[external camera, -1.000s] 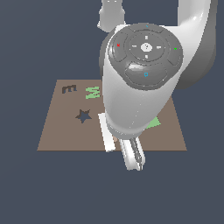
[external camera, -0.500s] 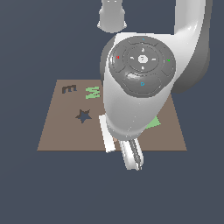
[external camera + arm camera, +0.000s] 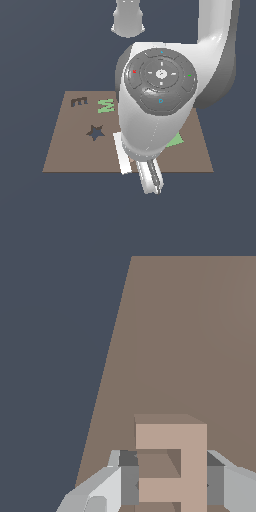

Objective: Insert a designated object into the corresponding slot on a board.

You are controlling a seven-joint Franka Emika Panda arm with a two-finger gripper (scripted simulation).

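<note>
Exterior view: arm's big grey wrist housing has turned and shifted a little down in view since a second ago; gripper (image 3: 149, 181) still low at board's (image 3: 75, 155) near edge. Block hidden here. Slot (image 3: 79, 101), dark E-shaped recess, at far left corner, well apart; green M (image 3: 105, 105) just beside it, star cutout (image 3: 95, 132) nearer. Judgement: carry to slot not begun

Wrist view: fingers (image 3: 129, 481) closed on tan E block (image 3: 172, 463), flanking both sides; block flat, matte, sharp-edged, above smooth brown board
</note>
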